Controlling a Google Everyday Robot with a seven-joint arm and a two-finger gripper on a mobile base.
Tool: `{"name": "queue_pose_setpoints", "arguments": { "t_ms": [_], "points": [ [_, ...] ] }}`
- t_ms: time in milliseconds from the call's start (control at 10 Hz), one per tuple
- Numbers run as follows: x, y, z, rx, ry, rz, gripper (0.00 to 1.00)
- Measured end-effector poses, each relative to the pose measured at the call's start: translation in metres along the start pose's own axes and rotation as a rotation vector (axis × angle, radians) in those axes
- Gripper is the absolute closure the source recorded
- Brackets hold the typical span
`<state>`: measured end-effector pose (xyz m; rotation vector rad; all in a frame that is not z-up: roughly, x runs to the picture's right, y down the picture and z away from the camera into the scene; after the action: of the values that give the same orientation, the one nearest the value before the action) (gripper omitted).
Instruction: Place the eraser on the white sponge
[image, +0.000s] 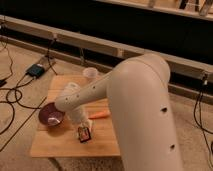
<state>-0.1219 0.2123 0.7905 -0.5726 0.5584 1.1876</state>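
Observation:
The eraser (84, 133), black with a red-orange edge, is low over the wooden table (55, 145) near its front middle. My gripper (78, 124) hangs at the end of the big white arm, right above the eraser and touching or nearly touching it. A thin pale strip shows along the eraser's left side; I cannot tell whether it is the white sponge or part of the gripper. No other part of the white sponge shows; the arm hides the table's middle.
A purple bowl (50, 114) sits at the table's left, close to the arm's elbow. An orange carrot (100, 114) lies right of the gripper. A white plastic cup (90, 73) stands at the back edge. Cables and a black box (36, 70) lie on the floor to the left.

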Motion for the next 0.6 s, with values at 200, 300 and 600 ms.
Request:
{"name": "queue_pose_setpoints", "arguments": {
  "t_ms": [200, 300, 600],
  "points": [
    [-0.006, -0.010, -0.007, 0.002, -0.026, 0.032, 0.21],
    [-0.007, -0.014, -0.010, 0.000, -0.036, 0.046, 0.20],
    [-0.009, -0.016, -0.011, -0.009, -0.051, 0.062, 0.20]
  ]
}}
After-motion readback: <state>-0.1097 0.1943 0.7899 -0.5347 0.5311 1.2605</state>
